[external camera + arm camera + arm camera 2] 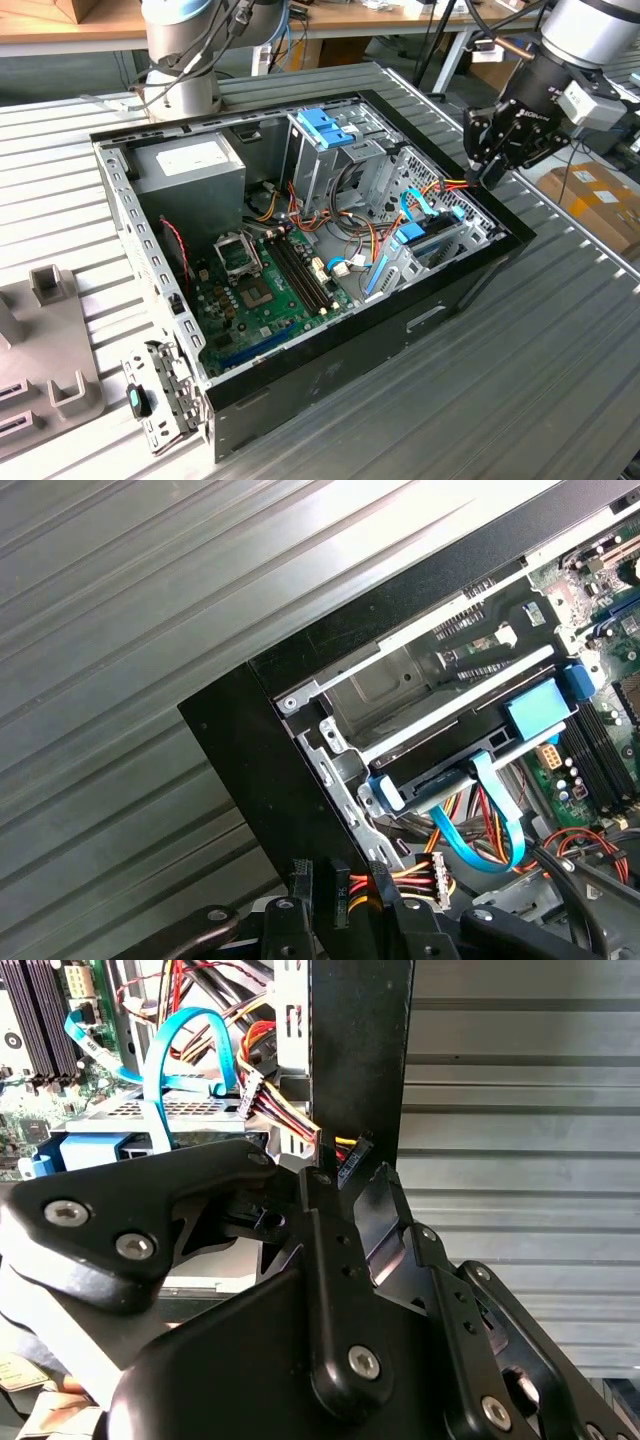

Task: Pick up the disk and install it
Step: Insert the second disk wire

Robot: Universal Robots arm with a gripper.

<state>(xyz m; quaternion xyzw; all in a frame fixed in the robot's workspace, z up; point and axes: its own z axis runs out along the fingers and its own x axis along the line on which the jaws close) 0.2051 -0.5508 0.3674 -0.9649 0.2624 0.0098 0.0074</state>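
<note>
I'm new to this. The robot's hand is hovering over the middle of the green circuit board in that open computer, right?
Not quite. In the exterior view the hand hangs over the black rim of the open computer case at the exterior view's right, well away from the green circuit board. The computer is indeed open.

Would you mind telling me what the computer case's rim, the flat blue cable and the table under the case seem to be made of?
Case rim: probably sheet metal, painted matte black, thin and straight-edged.
Flat blue cable: flexible plastic ribbon, glossy, bent in a loop.
Table: likely bare aluminium, ribbed grey slats with a dull sheen.
</note>
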